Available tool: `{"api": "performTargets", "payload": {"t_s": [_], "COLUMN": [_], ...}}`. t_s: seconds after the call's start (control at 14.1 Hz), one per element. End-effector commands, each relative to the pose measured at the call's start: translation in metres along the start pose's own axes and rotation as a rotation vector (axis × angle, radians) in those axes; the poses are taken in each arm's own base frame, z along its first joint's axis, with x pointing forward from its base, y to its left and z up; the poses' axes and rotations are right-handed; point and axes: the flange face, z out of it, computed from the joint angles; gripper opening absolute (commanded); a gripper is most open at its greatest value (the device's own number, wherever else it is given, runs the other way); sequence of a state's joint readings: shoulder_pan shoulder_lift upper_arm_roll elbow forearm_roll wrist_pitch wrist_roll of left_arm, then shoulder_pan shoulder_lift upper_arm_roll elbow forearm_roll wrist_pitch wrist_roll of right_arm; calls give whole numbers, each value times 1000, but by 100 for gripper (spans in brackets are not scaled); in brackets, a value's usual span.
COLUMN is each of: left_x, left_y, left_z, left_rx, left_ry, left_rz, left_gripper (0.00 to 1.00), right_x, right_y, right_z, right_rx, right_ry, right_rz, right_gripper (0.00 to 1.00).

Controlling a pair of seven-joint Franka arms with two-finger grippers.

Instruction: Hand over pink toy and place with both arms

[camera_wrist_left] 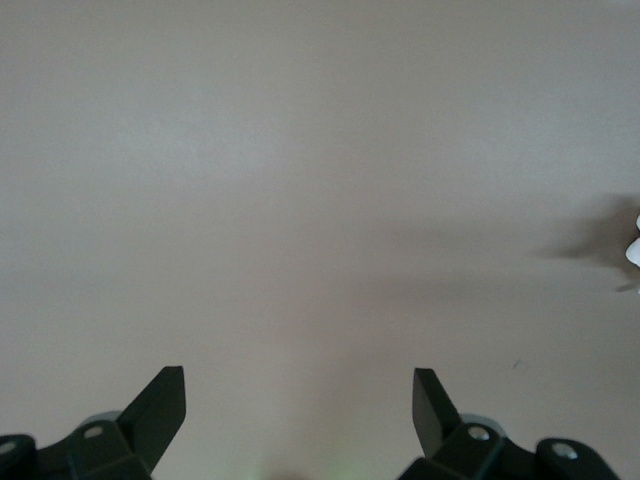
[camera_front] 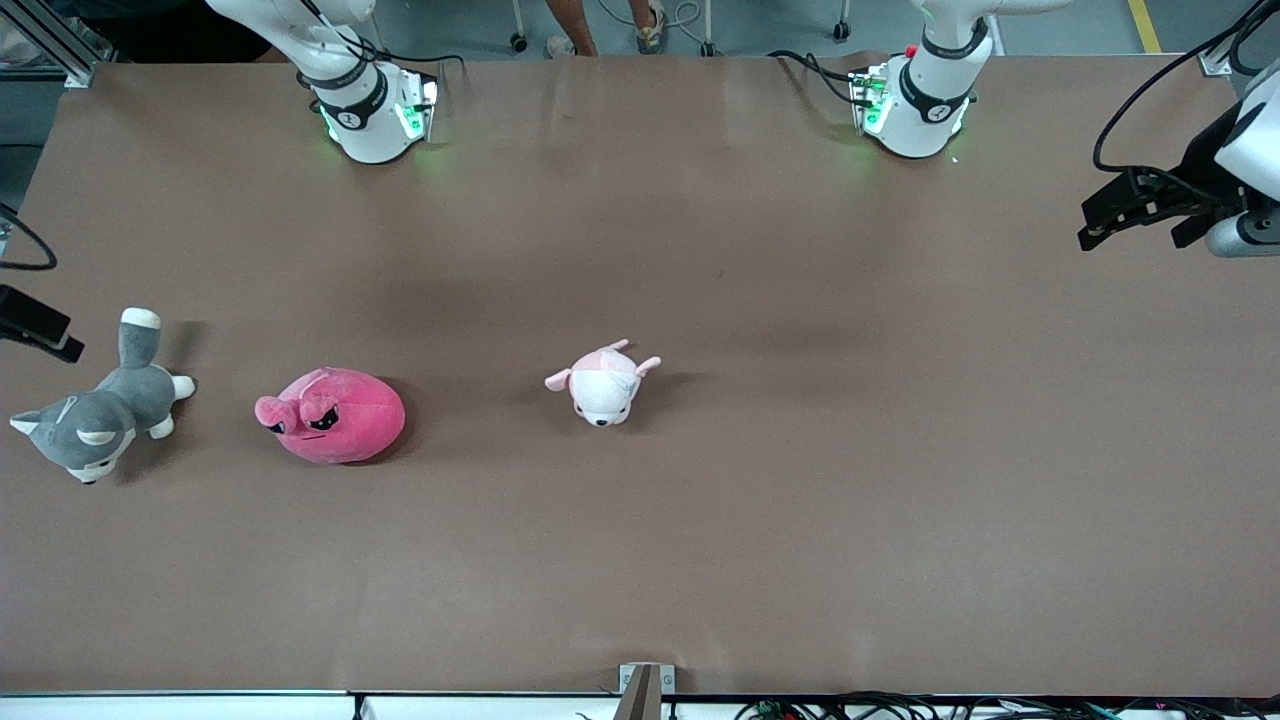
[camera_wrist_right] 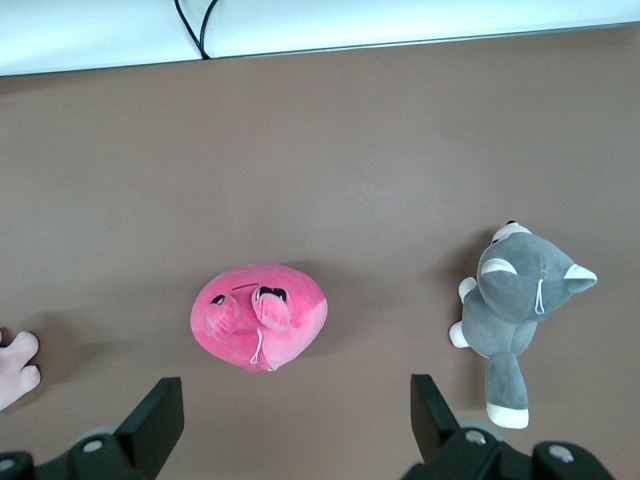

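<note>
pink toy [camera_front: 335, 415]: round plush blob, angry dark eyes, on brown table [camera_front: 800, 500] | right gripper [camera_wrist_right: 297, 420] over it, fingers spread, empty | left gripper [camera_wrist_left: 300, 410] well apart, fingers spread, empty

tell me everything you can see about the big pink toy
The pink toy is a round, blob-shaped plush in hot pink, soft and fuzzy-looking, with angry dark eyes, a thin mouth line and small rounded ears. It lies on the brown table, face toward the front camera, toward the right arm's end. The grey husky plush lies beside it nearer that end, the small pale pink-and-white plush beside it toward the middle; neither touches it. No gripper touches it. In the right wrist view it shows whole.
</note>
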State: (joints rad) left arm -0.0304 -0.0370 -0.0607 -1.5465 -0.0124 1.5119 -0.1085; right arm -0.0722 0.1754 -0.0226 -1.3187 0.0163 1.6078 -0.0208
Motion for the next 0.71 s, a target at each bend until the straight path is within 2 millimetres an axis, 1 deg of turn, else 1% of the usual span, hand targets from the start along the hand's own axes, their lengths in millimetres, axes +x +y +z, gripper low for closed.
{"api": "performTargets", "payload": {"t_s": [0.0, 0.07, 0.21, 0.28, 0.36, 0.43, 0.64], "left_x": [-7, -8, -9, -14, -14, -14, -14], "left_y": [8, 10, 14, 24, 29, 30, 34], "left_z": [-5, -4, -4, -5, -5, -5, -2], "left_rx": [-16, -16, -15, -12, -10, -10, -9], "left_ry": [-7, -9, -14, -22, -20, -19, -17], "left_rz": [36, 39, 30, 43, 51, 52, 45], "left_gripper": [100, 100, 100, 100, 100, 100, 100], "right_x": [-24, -29, -47, -54, -60, -63, -69], "right_y": [-4, -5, -5, -7, -7, -8, -7], "right_z": [-4, -8, -6, -8, -12, -10, -4], "right_rx": [-23, -23, -21, -21, -20, -20, -20], "right_ry": [3, 6, 0, -2, -4, -4, -15], "right_rz": [10, 8, 7, 4, -13, -43, -42], "right_gripper": [100, 100, 100, 100, 100, 100, 100]}}
